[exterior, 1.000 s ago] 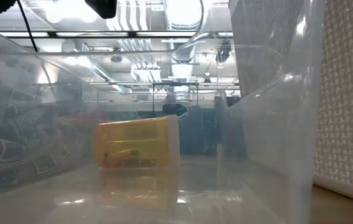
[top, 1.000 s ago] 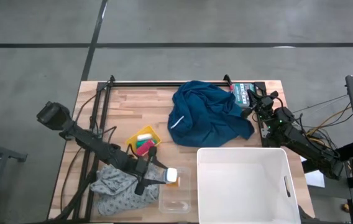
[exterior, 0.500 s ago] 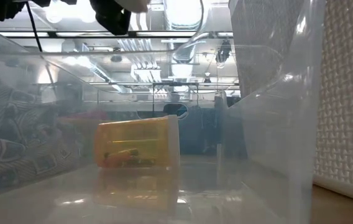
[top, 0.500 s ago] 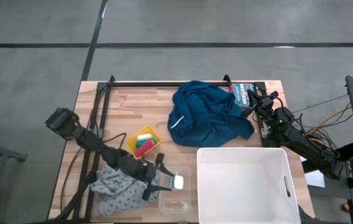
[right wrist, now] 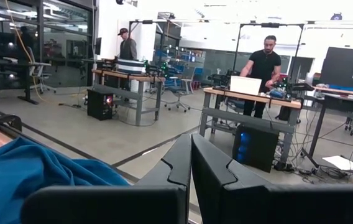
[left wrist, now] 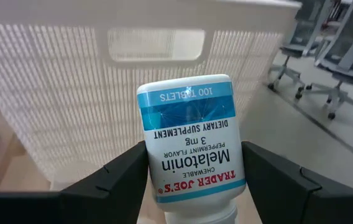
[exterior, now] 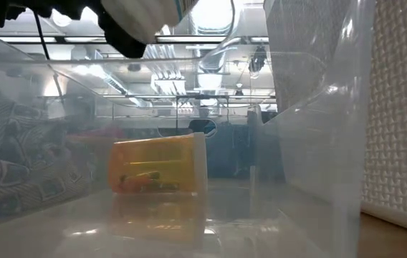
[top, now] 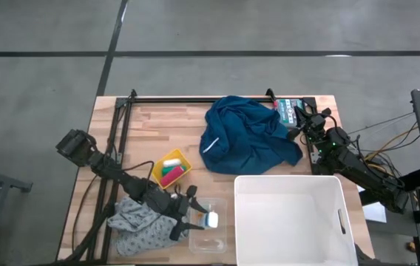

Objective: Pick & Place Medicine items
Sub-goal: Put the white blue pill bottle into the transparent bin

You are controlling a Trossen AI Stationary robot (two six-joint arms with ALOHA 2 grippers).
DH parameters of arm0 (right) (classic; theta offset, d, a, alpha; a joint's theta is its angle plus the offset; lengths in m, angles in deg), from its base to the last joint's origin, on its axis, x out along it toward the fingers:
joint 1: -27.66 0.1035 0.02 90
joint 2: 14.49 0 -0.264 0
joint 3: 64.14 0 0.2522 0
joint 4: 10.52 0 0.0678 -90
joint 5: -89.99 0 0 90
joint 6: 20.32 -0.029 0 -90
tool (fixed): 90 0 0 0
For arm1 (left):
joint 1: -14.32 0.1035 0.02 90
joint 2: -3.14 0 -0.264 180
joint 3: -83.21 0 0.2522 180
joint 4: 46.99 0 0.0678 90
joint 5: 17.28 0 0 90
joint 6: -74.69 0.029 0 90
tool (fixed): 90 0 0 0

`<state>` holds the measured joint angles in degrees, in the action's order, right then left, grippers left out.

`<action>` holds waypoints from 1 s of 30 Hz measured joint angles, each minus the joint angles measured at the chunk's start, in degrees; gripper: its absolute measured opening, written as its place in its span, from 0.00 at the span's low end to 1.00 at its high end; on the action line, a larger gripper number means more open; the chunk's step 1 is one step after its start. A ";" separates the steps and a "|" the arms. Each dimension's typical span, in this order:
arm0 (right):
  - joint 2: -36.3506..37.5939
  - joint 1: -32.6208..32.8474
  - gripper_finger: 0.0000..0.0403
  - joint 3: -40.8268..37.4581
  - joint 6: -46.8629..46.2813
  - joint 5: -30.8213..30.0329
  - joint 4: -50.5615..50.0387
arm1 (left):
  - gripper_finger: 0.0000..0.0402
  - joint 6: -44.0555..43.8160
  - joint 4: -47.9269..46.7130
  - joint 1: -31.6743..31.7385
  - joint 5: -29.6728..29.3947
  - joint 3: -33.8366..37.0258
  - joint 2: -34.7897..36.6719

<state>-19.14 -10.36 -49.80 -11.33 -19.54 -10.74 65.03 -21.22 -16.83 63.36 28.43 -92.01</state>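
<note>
The wooden worktop (top: 151,125) carries, at its near right corner, a large white bin (top: 290,220) with a perforated wall and a handle slot, which fills the background of the left wrist view. Behind the bin lies a crumpled blue cloth (top: 248,135); a grey patterned cloth (top: 137,224) lies bunched at the near left. Just left of the bin stands a small clear plastic container (top: 208,227), and in the low view an orange-amber pill bottle (exterior: 159,164) lies on its side on the container's floor. A small yellow tray (top: 170,168) holding red, green and white pieces sits between the two cloths.

The left gripper (top: 197,219) reaches over the clear container, its jaws grasping a white Melatonin bottle (left wrist: 191,137) with a blue-banded label, held above the container and showing at the upper left of the low view. The right gripper (top: 299,118) waits at the far right edge of the worktop beside the blue cloth, jaws clenched together. In the room beyond, two people stand at desks.
</note>
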 joint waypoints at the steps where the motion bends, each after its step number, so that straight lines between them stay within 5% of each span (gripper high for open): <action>1: 0.00 0.00 0.02 0.00 0.00 0.00 0.00 | 0.61 -0.01 -0.54 0.00 0.00 0.00 0.00; 16: 0.00 -0.01 0.02 0.00 0.00 -0.02 0.00 | 0.61 -2.27 -1.25 -0.09 1.99 -3.80 -7.28; 30: -0.02 0.00 0.02 0.00 0.00 -0.01 0.00 | 0.61 -2.57 -14.77 -0.20 4.52 -8.52 -8.63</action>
<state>-19.16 -10.36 -49.80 -11.33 -19.55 -10.74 62.46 -35.99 -17.03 67.88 19.91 -100.65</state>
